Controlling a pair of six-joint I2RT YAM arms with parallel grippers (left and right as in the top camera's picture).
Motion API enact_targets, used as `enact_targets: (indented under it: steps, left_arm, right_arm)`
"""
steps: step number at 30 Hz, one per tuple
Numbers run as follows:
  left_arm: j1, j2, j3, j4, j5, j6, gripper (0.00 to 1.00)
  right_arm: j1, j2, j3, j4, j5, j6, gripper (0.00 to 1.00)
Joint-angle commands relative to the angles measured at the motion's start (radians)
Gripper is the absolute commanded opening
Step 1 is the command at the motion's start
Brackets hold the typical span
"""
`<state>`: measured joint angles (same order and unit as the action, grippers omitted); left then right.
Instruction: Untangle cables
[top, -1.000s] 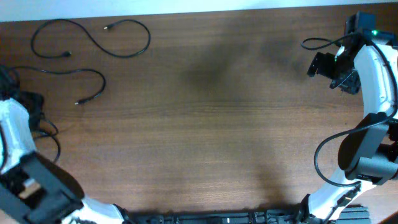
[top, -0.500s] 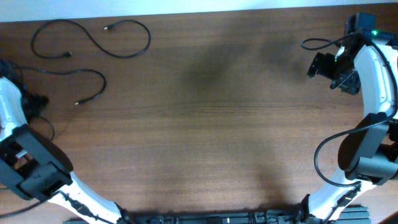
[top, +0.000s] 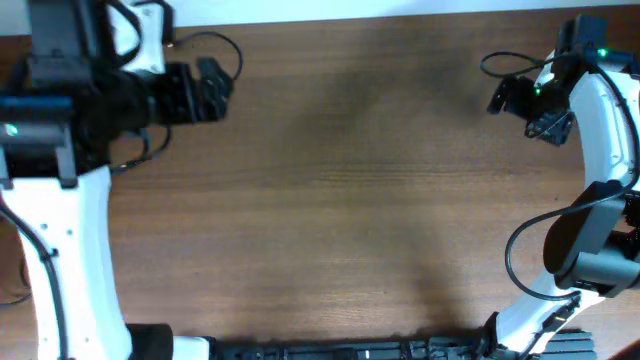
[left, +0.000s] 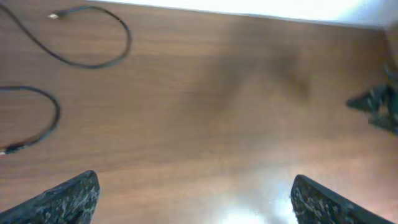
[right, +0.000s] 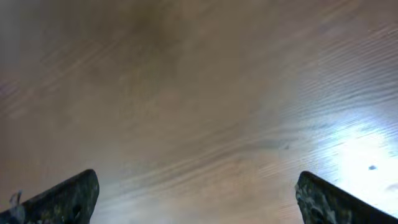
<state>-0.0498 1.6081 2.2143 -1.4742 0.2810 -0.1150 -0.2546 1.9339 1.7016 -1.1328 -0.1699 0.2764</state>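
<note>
The left gripper (left: 194, 202) is hanging with its jaws spread wide above the table (left: 205, 112). Its wrist camera is catching two loose cables (left: 126, 31) lying apart near the far left edge, while overhead the arm (top: 70, 230) is hiding most of them. The right gripper (right: 198, 193), jaws likewise parted, is seeing only bare table.

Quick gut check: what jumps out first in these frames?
The big white left arm fills the left edge of the table, the left pincer open near two loose black cables in the far-left corner. The right pincer, also open, hovers far right over bare wood.
</note>
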Motion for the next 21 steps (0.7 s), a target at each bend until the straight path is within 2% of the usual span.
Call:
enact_targets:
  steps: [1,5,7,10,12,13,15,17,21]
  left_arm:
    - [-0.171,-0.056,-0.002,-0.09,-0.185,0.033,0.99]
    - [-0.249,-0.236,-0.053,-0.106,-0.187,0.003,0.99]
    - [-0.249,-0.373,-0.204,-0.046,-0.193,0.003,0.99]
    - [-0.249,-0.681,-0.639,0.227,-0.192,0.003,0.99]
    - [-0.249,-0.838,-0.874,0.382,-0.193,-0.003,0.99]
    - [-0.249,-0.877,-0.94,0.407,-0.193,-0.003,0.99]
    - [-0.249,-0.885,-0.996,0.407,-0.193,-0.003,0.99]
    - [-0.249,-0.881,-0.999,0.397,-0.193,-0.003,0.99]
    - [-0.249,-0.881,-0.999,0.379,-0.193,-0.003,0.99]
  right_arm:
    - [0.0,-0.025,0.004,-0.071,-0.371,-0.055,0.99]
    - [0.0,-0.185,0.004,-0.174,-0.34,-0.142,0.99]
    - [0.005,-0.334,0.002,-0.234,-0.299,-0.15,0.99]
    - [0.085,-0.649,-0.066,-0.25,-0.199,-0.19,0.99]
    - [0.183,-0.893,-0.218,-0.169,-0.199,-0.194,0.99]
    - [0.225,-1.03,-0.314,-0.086,-0.199,-0.191,0.99]
    - [0.254,-1.292,-0.472,0.074,-0.199,-0.191,0.98]
    - [0.254,-1.453,-0.551,0.146,-0.196,-0.191,0.99]
    - [0.254,-1.497,-0.565,0.142,-0.184,-0.191,0.99]
